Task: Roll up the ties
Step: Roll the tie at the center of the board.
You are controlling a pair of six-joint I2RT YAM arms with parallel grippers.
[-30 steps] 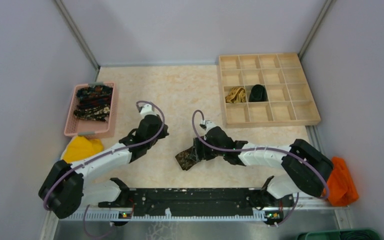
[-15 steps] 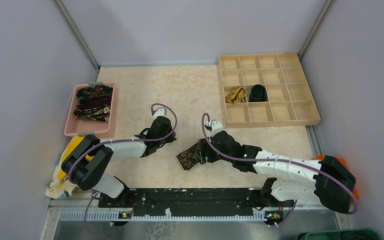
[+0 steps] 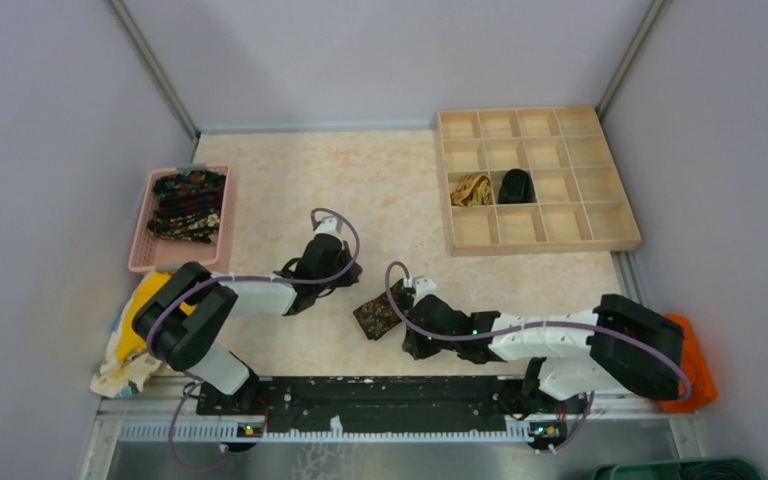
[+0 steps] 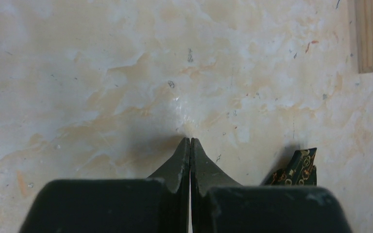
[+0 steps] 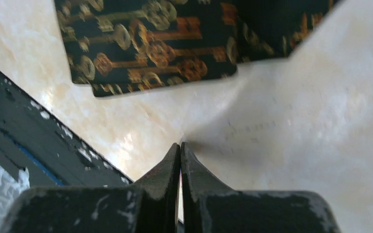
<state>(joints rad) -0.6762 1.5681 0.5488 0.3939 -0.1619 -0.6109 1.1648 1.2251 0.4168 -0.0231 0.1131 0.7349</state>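
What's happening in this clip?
Two arms are rolling ties. A dark patterned tie lies folded on the table between them, held by neither. The left end effector and right end effector are both shut and empty. A tan tie and a black tie sit in the wooden tray; more ties wait in the pink basket.

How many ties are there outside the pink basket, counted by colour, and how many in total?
Tan-gold tie, in the wooden tray: 1
Black tie, in the compartment beside it: 1
Dark gold-patterned tie, on the table: 1
Total: 3
The ties piled in the pink basket are too tangled to count.
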